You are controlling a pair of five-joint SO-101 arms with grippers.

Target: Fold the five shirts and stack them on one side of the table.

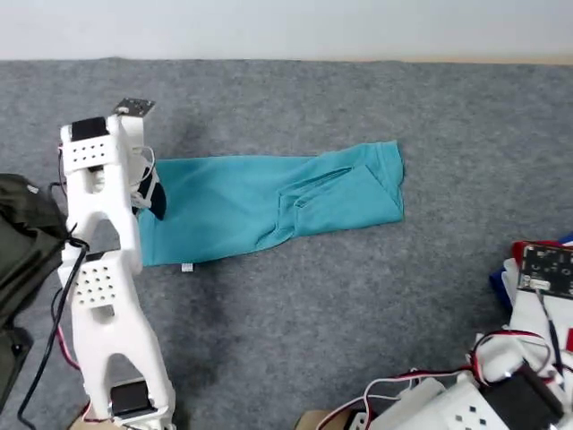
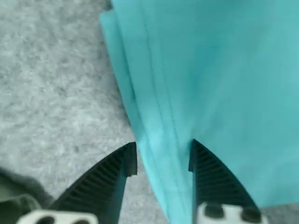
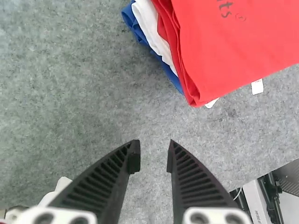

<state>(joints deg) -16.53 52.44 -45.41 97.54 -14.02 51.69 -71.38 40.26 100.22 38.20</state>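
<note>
A teal shirt [image 1: 269,206] lies folded into a long strip across the middle of the grey table. In the high view my left gripper [image 1: 154,193] is at the strip's left end. The left wrist view has that gripper [image 2: 163,161] open, its two black fingers standing on either side of the teal shirt's [image 2: 224,70] layered edge. A stack of folded shirts [image 3: 224,42], red over white over blue, lies on the table ahead of my right gripper [image 3: 152,156]. That gripper is slightly open and holds nothing. The same stack [image 1: 503,279] sits at the table's right edge.
A dark olive garment [image 1: 22,242] lies bunched at the table's left edge beside the left arm, and a bit of it [image 2: 14,200] is near the left fingers. Cables and the right arm's forearm and gripper fill the near right corner. Bare grey felt [image 1: 313,322] lies in front of the teal shirt.
</note>
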